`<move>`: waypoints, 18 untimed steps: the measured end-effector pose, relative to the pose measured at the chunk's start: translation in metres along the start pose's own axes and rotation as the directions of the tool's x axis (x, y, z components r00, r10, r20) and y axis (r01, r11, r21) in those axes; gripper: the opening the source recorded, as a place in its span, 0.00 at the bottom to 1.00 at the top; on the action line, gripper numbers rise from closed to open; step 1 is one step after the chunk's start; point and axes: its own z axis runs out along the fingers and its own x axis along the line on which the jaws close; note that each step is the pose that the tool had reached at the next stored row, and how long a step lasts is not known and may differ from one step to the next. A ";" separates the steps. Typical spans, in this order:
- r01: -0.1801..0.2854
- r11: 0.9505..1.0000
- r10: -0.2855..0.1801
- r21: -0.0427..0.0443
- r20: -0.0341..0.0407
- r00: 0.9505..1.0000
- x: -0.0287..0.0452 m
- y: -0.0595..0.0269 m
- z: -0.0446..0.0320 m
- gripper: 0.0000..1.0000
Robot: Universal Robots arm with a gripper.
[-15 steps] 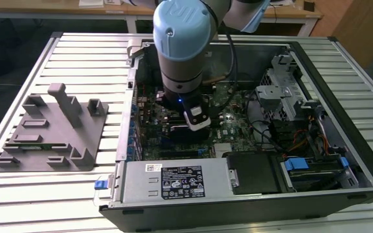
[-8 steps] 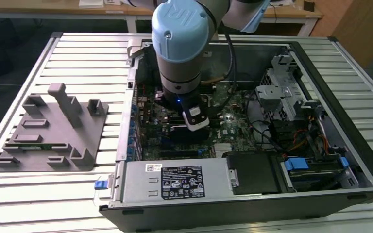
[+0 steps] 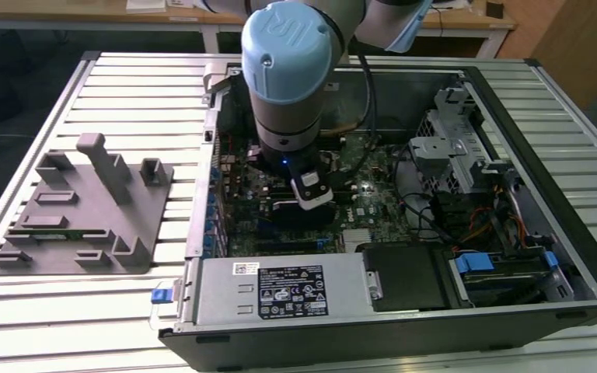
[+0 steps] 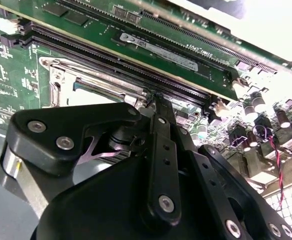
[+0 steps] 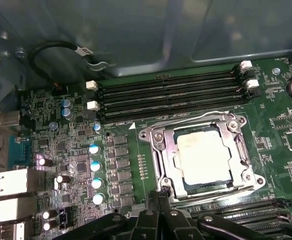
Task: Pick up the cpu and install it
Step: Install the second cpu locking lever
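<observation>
- Arm [image 3: 286, 85]: thick silver-grey tube; rounded pale-blue cap at the joint, with a raised logo and small recessed screws
- Black cable [image 3: 369, 93] beside the tube; a small blue light at the wrist's lower end
- White block [image 3: 313, 190] under the wrist, above a black body
- Gripper [image 4: 153, 100] in both wrist views: matte black plastic links; flat bars pinned with silver hex screws [image 4: 166, 203]; a narrow central bar with small holes; rounded housing behind

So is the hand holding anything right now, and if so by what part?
Nothing shows in its grip. The cpu lies flat inside the socket frame on the motherboard, with the hand just off the frame's edge, apart from the chip.
</observation>
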 end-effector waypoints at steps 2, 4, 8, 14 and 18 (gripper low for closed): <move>0.000 1.000 0.000 -0.001 0.000 1.000 0.0008 -0.0005 0.0014 0.11; 0.000 1.000 0.000 -0.002 0.000 1.000 0.0016 -0.0010 0.0022 0.11; 0.000 1.000 0.000 -0.002 0.000 1.000 0.0016 -0.0008 0.0017 0.11; 0.000 1.000 0.000 -0.002 0.000 1.000 0.0013 0.0031 -0.0099 0.11; 0.000 1.000 0.000 -0.001 0.000 1.000 0.0011 0.0062 -0.0193 0.11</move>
